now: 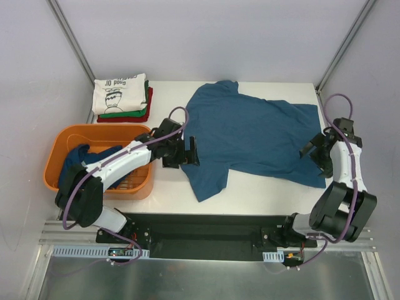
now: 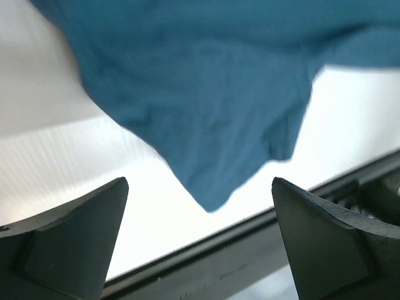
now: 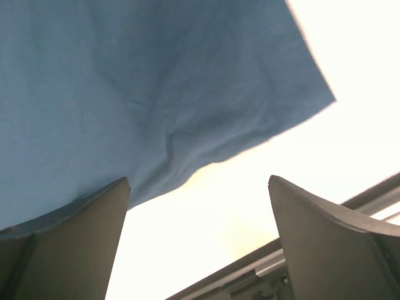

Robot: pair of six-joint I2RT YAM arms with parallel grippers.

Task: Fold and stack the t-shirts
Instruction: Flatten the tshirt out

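The white table (image 1: pixel 262 194) carried a dark blue t-shirt (image 1: pixel 250 134) spread flat across its middle and right, one sleeve pointing near-left. At the left stood the orange tub (image 1: pixel 51 164) with another dark blue shirt (image 1: pixel 78 156) bunched inside. Beyond it, in the far-left corner, lay the folded stack (image 1: pixel 120 92), cream over green and red. The left gripper (image 1: pixel 186 153) hung at the spread shirt's left edge and the right gripper (image 1: pixel 315 155) at its right edge, both with jaws wide apart and gripping nothing.

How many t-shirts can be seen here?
5: blue shirt spread on table; dark shirt in orange tub; cream, green, red shirts stacked behind it. Tub may hide more.
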